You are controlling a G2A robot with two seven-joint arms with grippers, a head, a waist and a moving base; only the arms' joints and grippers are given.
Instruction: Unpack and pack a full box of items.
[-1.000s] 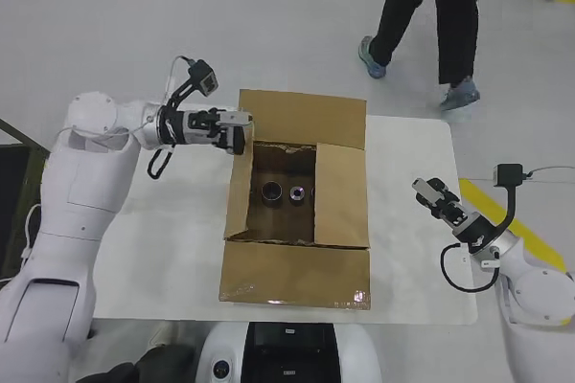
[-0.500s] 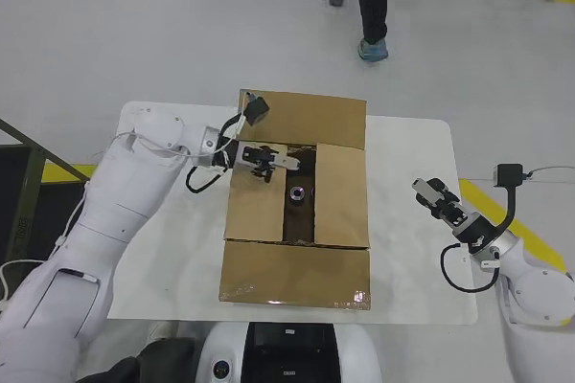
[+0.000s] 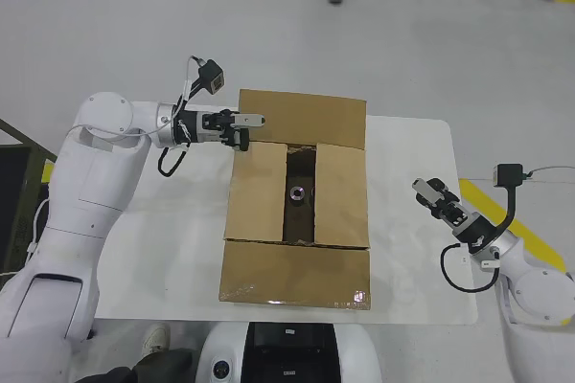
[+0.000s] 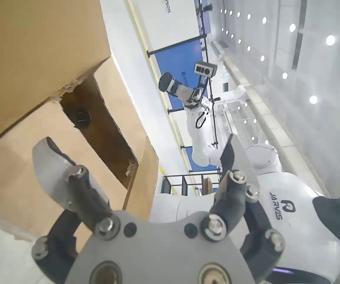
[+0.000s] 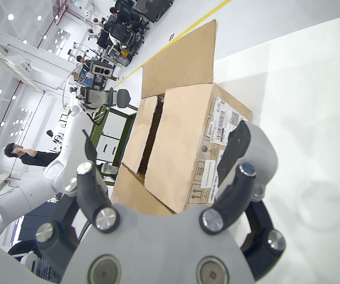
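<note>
A brown cardboard box [image 3: 268,196] stands in the middle of the white table [image 3: 412,144]. Its left and right flaps lie folded inward, while the far flap [image 3: 302,117] and near flap [image 3: 297,273] spread outward. Through the slot between the side flaps I see a dark round item [image 3: 295,194] [image 4: 80,116] inside. My left gripper [image 3: 253,123] [image 4: 141,155] hangs open and empty at the box's far left corner, just off the cardboard [image 4: 39,45]. My right gripper [image 3: 424,189] [image 5: 162,149] is open and empty, right of the box [image 5: 181,137] and apart from it.
Bare white table lies left and right of the box. A label [image 5: 226,119] is stuck on the box's right side wall. A dark cabinet [image 3: 0,182] stands beside the table's left edge.
The left flap, standing up a second ago, now lies folded over the box and hides one of two round items. My left gripper crossed over it, then drew back to the far left corner.
</note>
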